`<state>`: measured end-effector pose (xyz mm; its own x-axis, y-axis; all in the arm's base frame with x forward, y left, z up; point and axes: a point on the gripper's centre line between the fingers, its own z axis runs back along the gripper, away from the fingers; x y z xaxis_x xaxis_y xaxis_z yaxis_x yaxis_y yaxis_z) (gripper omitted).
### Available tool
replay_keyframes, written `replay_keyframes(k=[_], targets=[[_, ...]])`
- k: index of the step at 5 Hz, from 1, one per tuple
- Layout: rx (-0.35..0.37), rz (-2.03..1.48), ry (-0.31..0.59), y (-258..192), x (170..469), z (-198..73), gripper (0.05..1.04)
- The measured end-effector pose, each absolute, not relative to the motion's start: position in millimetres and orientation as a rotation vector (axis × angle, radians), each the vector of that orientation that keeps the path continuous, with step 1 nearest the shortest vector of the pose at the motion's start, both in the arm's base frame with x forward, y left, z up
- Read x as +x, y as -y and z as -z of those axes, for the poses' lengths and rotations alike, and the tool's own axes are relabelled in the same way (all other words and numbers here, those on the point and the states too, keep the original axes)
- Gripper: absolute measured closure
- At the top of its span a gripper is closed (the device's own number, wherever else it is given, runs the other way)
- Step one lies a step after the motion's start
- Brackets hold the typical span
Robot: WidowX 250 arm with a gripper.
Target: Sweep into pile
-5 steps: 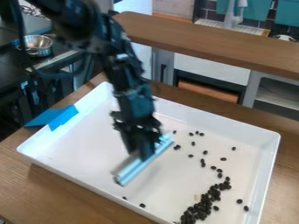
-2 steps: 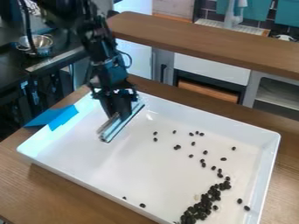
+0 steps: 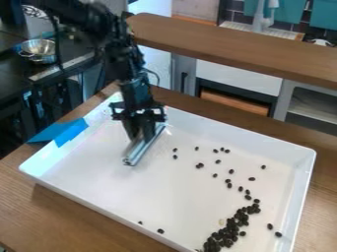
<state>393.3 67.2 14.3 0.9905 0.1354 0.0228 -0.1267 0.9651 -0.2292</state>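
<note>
As we look down at the slanted view, we find the black two-finger end effector (image 3: 141, 139) pointing down over the large white rectangular tray (image 3: 99, 177), its fingers closed on a long, straight, pale silvery-blue bar (image 3: 136, 153). The bar slants below it, one end toward us and the other just beyond the fingers; we cannot tell whether it touches the tray floor. To the end effector's right, we see small, dark, oval beans (image 3: 199, 166) scattered apart. Farther off, to its lower right, a dense, elongated cluster of beans (image 3: 230, 232) runs toward the tray's near wall, and two loose beans (image 3: 160, 231) lie below the end effector near that wall. To its left, bright blue tape (image 3: 66, 133) crosses the tray rim. Beneath the tray, we see the brown wooden counter (image 3: 39, 216).
</note>
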Motion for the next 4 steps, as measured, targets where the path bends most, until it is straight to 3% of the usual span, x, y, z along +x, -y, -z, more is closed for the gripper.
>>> replay_keyframes(k=[4], targets=[[-0.214,-0.095,0.007,-18.2,406.9,-3.4,0.735]])
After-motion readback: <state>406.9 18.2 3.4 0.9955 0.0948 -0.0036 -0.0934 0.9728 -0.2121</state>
